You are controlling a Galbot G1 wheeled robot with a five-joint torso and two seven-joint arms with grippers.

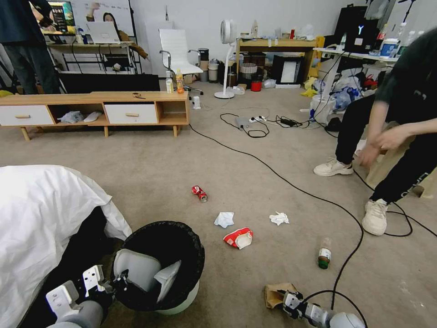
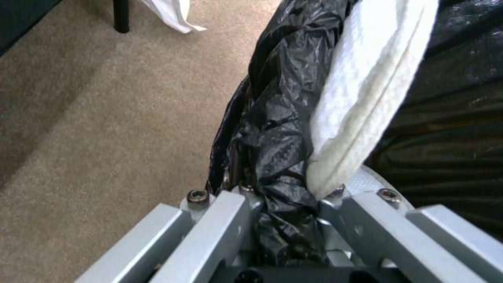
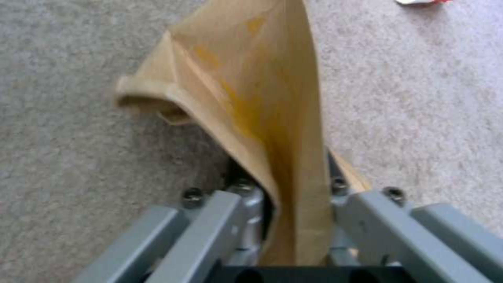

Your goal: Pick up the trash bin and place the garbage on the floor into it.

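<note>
The white trash bin (image 1: 182, 304) with its black liner is held at lower left by my left gripper (image 1: 119, 281), which is shut on the rim; the black liner (image 2: 280, 129) is pinched between the fingers. White pieces (image 1: 136, 269) lie inside the bin. At lower right my right gripper (image 1: 286, 298) is shut on the brown paper scrap (image 1: 274, 294), seen clamped as a folded brown sheet (image 3: 262, 110) just above the carpet. On the floor (image 1: 150, 182) lie a crushed red can (image 1: 199, 193), two white tissues (image 1: 224, 219) (image 1: 279, 218), a red-and-white paper cup (image 1: 238, 238) and a green-capped bottle (image 1: 324, 258).
A white sheet (image 1: 41, 214) covers something at left, beside the bin. Black cables (image 1: 291, 184) cross the carpet to the right of the litter. A seated person's feet (image 1: 376, 217) rest at right. A low wooden cabinet (image 1: 104, 111) stands at the back left.
</note>
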